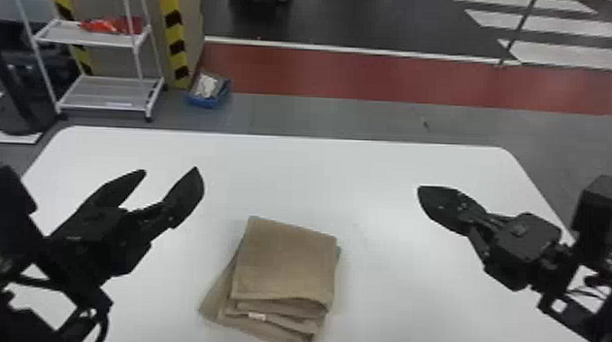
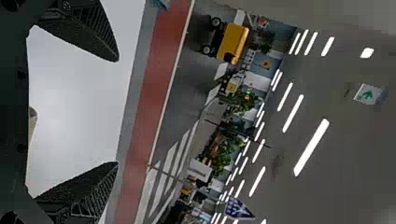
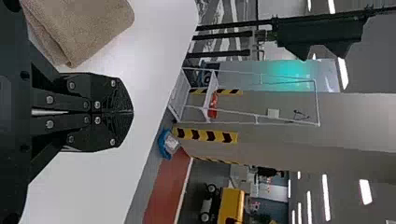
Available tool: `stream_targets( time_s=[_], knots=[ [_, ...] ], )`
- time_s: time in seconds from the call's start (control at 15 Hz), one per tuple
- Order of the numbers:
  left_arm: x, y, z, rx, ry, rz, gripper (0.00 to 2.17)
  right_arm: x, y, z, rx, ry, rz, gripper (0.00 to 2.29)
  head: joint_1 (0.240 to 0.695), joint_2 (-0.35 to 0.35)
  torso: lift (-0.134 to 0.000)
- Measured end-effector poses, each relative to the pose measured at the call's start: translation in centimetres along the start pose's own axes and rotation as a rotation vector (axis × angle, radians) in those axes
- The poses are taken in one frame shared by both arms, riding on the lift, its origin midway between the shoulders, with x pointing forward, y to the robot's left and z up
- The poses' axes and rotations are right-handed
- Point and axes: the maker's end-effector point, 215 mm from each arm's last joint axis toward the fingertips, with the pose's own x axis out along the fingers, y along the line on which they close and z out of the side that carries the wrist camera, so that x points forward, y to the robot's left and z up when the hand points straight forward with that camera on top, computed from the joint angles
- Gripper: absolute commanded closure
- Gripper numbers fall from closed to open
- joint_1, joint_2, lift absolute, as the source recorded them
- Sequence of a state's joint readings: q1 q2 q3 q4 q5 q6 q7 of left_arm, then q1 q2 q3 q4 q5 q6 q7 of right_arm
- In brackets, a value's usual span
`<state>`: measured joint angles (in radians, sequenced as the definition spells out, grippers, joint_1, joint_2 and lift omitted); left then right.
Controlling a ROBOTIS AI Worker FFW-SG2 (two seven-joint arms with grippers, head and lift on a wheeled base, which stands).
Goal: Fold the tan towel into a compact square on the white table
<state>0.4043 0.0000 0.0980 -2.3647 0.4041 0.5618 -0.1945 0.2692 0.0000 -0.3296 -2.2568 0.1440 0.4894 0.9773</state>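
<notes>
The tan towel (image 1: 287, 264) lies folded in a layered stack on the white table (image 1: 388, 302), with a lower layer jutting out at its left and folded edges facing the near side. Up and left of it, my left gripper (image 1: 171, 174) is held with fingers spread and nothing between them; the left wrist view shows that gripper (image 2: 116, 112) too. To the towel's right, apart from it, is my right gripper (image 1: 420, 190). In the right wrist view, the fingers of this gripper (image 3: 132, 112) meet with nothing held, and part of the towel (image 3: 84, 28) lies beside them.
Beyond the table's far edge, a white shelf rack (image 1: 111, 93) stands at the left on the floor, with a blue bin (image 1: 208, 92) beside it. Striped posts rise behind the rack.
</notes>
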Motion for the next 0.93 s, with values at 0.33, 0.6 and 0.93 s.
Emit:
stream_targets(
  time_s=[0.33, 0.6, 0.93],
  knots=[
    [-2.9, 2.4, -0.5, 0.078, -0.072, 0.079, 0.09, -1.4, 1.5, -0.7, -0.002, -0.043, 0.026, 1.46, 0.695, -0.035, -0.123],
    [-4.2, 4.2, -3.0, 0.116, -0.014, 0.123, 0.09, -0.7, 4.5, -1.9, 0.017, -0.026, 0.082, 1.46, 0.695, 0.013, -0.123],
    [-5.8, 6.2, -4.5, 0.135, 0.030, 0.164, 0.08, 2.1, 13.0, -4.3, 0.003, 0.065, 0.249, 1.46, 0.695, 0.140, -0.123]
  ],
)
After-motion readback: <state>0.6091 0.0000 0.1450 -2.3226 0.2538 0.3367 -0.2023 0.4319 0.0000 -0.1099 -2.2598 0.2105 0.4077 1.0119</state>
